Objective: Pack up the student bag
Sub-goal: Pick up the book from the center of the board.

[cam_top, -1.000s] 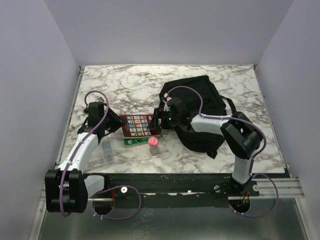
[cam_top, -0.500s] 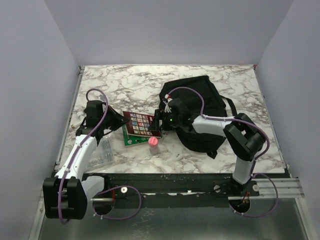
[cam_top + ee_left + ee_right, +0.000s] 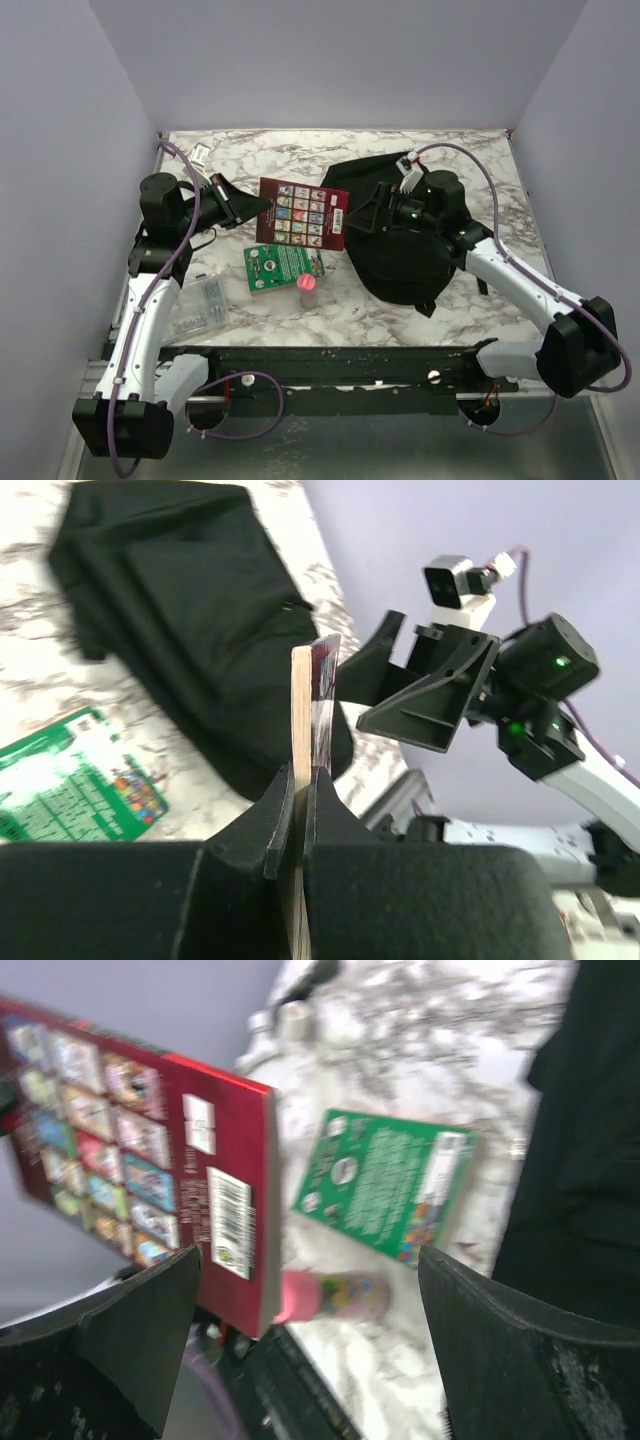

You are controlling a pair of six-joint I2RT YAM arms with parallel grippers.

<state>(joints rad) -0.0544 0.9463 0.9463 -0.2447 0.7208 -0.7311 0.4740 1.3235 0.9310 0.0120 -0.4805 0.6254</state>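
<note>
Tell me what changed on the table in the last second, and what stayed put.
The left gripper closed its jaws on the edge of the red book and lifted it clear of the green book. The right gripper, jaws open, pulled back from the book to over the student bag. The green book, pink-capped bottle, clear packet and bag stayed put.
</note>
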